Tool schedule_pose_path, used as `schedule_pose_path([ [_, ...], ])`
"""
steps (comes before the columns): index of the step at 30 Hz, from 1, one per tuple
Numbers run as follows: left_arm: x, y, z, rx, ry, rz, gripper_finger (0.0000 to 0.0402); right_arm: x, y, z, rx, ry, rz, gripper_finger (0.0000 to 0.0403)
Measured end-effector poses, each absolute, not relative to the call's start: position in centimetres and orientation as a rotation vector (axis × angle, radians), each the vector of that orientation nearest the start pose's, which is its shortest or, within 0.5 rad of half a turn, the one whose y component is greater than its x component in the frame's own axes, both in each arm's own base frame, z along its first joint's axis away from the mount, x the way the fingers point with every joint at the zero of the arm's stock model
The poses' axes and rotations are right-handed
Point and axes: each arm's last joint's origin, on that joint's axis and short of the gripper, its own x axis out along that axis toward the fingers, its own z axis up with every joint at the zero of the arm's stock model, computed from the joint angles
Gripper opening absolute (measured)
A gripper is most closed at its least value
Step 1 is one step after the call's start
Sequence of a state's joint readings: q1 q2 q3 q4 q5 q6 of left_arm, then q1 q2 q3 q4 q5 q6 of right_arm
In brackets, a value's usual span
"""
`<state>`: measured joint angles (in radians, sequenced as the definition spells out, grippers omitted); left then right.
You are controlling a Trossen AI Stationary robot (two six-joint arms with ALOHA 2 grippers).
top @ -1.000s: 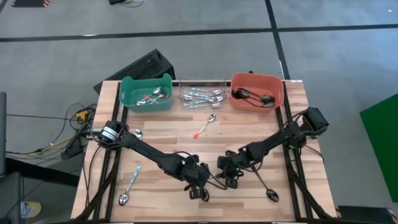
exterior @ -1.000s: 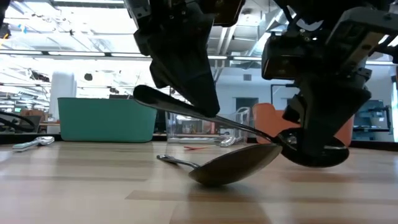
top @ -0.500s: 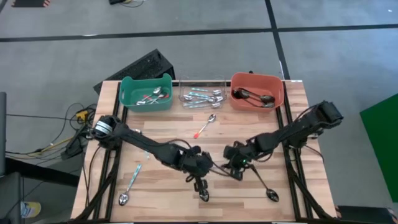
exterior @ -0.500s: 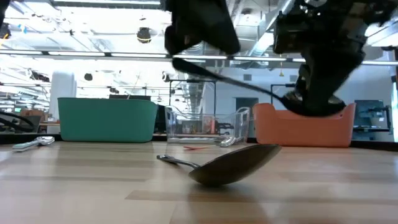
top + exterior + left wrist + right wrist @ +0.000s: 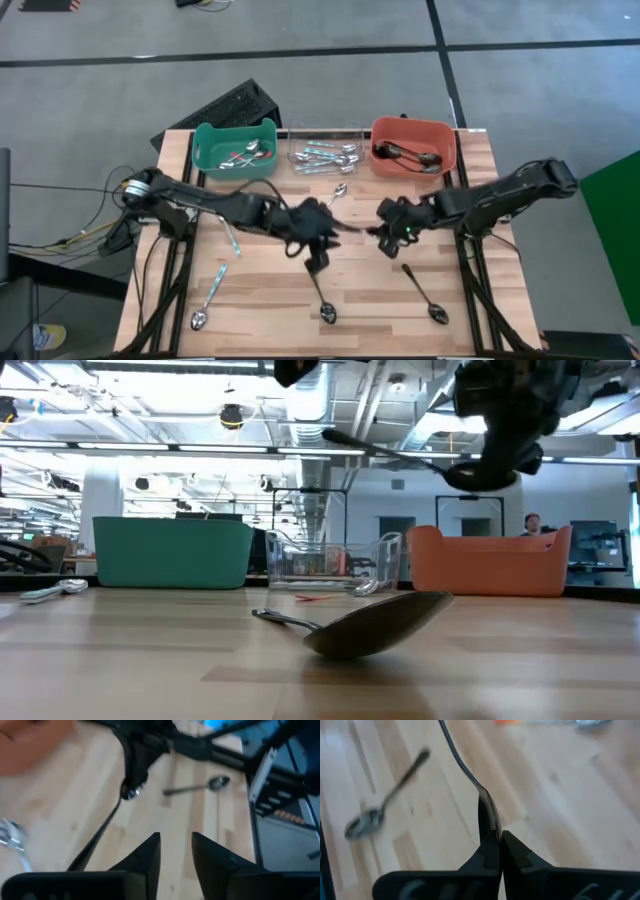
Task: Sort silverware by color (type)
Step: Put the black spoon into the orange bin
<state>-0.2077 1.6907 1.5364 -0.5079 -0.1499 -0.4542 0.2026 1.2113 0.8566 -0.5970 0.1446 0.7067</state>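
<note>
My right gripper (image 5: 385, 236) (image 5: 496, 839) is above the middle of the table, shut on a dark-handled spoon (image 5: 400, 450) that it carries high over the wood. My left gripper (image 5: 318, 250) (image 5: 176, 838) is just to its left and open. The spoon's handle (image 5: 100, 837) passes beside the left fingers, outside their gap. Two more dark spoons (image 5: 322, 298) (image 5: 425, 296), two teal spoons (image 5: 210, 297) and an orange spoon (image 5: 330, 203) lie flat on the table. My right gripper pinches the dark spoon between its two fingers at the bowl end (image 5: 489, 820), with the shiny bowl (image 5: 131, 794) showing just below the fingers. The fingers come from the table's right. The spoon is lifted clear and lies nearly level, its handle (image 5: 370, 445) reaching toward my left gripper.
Three bins stand along the far edge: a teal one (image 5: 236, 150), a clear one (image 5: 325, 140) and an orange one (image 5: 412, 135), each with spoons inside. One dark spoon (image 5: 365, 625) lies close to the low camera. Bare wood shows along the near edge.
Both grippers have risen and moved from the near middle of the table toward the far edge. The dark spoon went with them: one second ago its bowl hung just above the wood, and now it is carried high. The other dark spoon stayed on the table.
</note>
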Motion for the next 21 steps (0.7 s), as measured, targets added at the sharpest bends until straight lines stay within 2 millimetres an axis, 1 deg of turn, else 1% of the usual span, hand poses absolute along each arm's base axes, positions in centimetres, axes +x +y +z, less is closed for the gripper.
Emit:
schedule_pose_path([
  [6, 35.4, -3.5, 36.2, -0.264, 0.531, 0.196, 0.0130, 22.3, 1.5, 26.3, 0.540, 0.750, -0.388, 0.0014],
  [12, 33.4, 0.5, 38.8, -0.206, 0.432, 0.359, 0.0137, 21.5, -1.1, 28.7, 0.600, 0.528, -0.465, 0.0015],
  [14, 32.9, 1.9, 39.4, -0.217, 0.402, 0.407, 0.0138, 21.5, -1.8, 29.8, 0.604, 0.421, -0.458, 0.0015],
  [17, 32.8, 3.8, 39.8, -0.242, 0.354, 0.455, 0.0138, 21.8, -2.7, 31.5, 0.575, 0.252, -0.438, 0.0015],
  [21, 33.1, 6.0, 40.0, -0.283, 0.305, 0.406, 0.0138, 22.1, -3.8, 33.0, 0.546, 0.087, -0.430, 0.0015],
])
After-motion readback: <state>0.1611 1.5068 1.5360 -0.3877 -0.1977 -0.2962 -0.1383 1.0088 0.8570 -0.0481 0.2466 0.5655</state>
